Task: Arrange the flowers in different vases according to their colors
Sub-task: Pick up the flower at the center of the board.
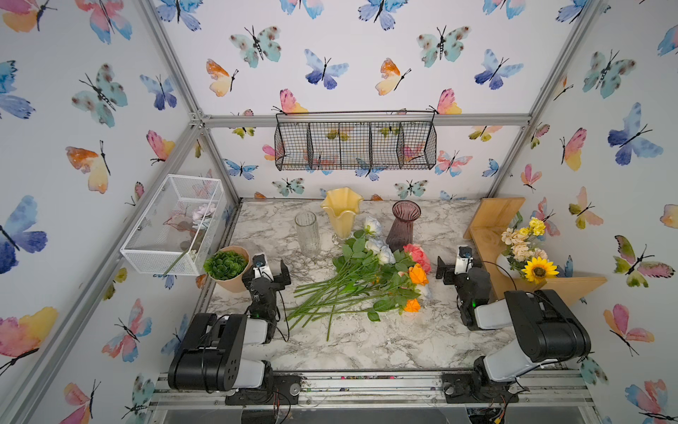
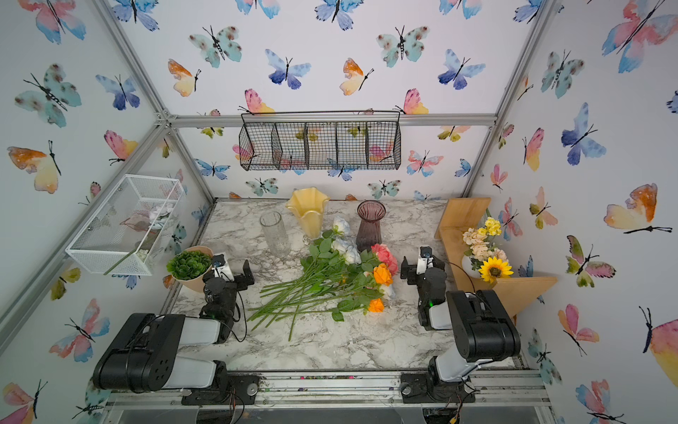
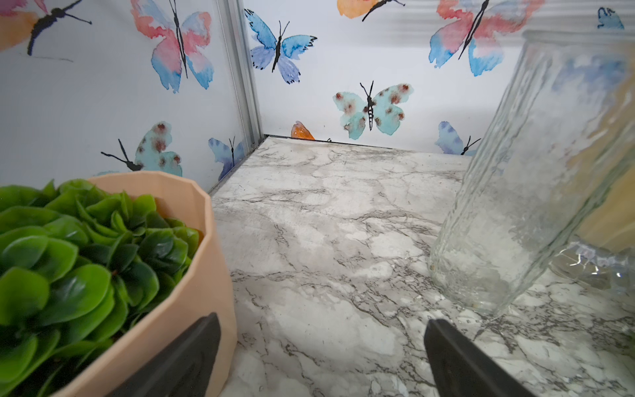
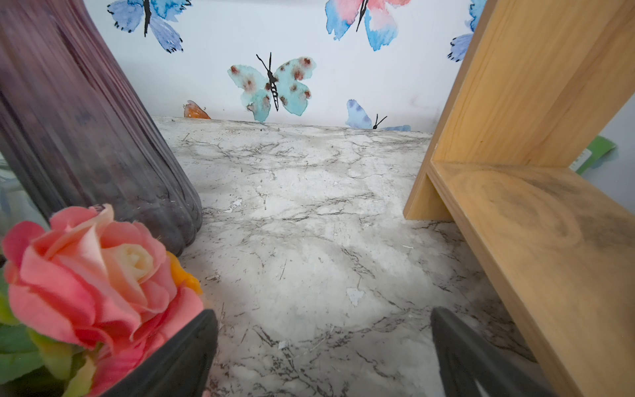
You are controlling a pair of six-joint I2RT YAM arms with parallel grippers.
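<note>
Across veined marble-look tabletop (image 1: 367,341): loose heap of long-stemmed fabric flowers (image 1: 352,282), mid-table. Behind, upright, in a row: wavy-rimmed yellow vase (image 1: 343,214), ribbed purple vase (image 1: 403,224), cylindrical clear glass vase (image 1: 307,235). Left gripper (image 3: 319,324) and right gripper (image 4: 323,314) flanking heap, jaws spread wide, holding nothing.

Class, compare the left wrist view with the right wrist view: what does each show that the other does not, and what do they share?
Only the left wrist view: the potted succulent, the clear vase and the left gripper, open and empty.
Only the right wrist view: the purple vase, a pink rose with an orange flower behind it, the wooden shelf and the right gripper, open and empty.
Both: the marble table and the butterfly wall.
</note>
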